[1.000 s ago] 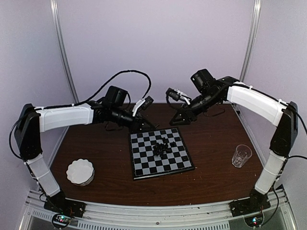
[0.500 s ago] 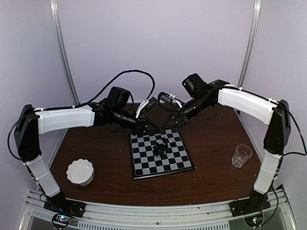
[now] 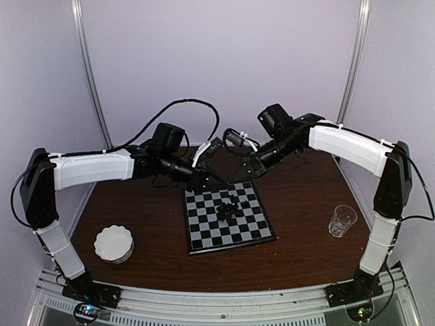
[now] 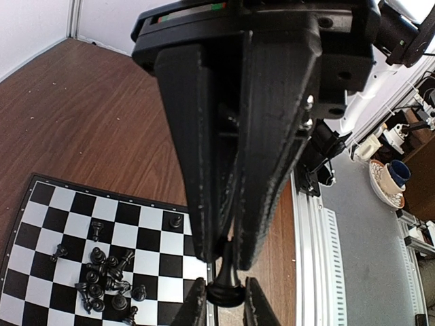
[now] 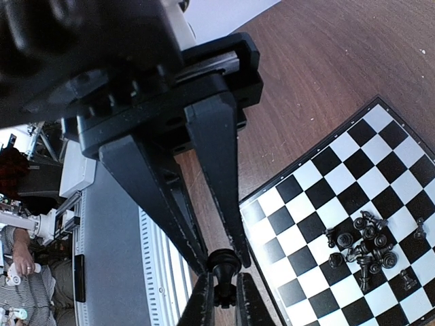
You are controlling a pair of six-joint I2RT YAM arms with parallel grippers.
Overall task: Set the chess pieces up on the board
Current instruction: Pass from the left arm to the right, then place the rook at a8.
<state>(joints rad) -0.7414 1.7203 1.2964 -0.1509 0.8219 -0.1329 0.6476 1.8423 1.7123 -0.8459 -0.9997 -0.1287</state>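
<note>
The board (image 3: 204, 234) lies mid-table with a heap of black chess pieces (image 3: 230, 209) near its centre. Above its far edge my two grippers meet tip to tip. One black chess piece (image 4: 225, 282) spans between them. My left gripper (image 4: 230, 255) is shut on its upper part, and my right gripper (image 5: 221, 261) is shut on its round base (image 5: 224, 260). In the top view the left gripper (image 3: 221, 181) and right gripper (image 3: 234, 178) nearly touch, and the held piece is too small to make out. The heap (image 4: 109, 278) and a lone piece (image 4: 175, 221) show on the board (image 4: 41, 231).
A white scalloped dish (image 3: 113, 243) sits near the front left of the table. A clear glass cup (image 3: 342, 220) stands at the right. Purple walls close in the back and sides.
My right gripper swung left to meet the left gripper and closed on the piece's base. The left gripper shifted slightly right and kept its grip.
</note>
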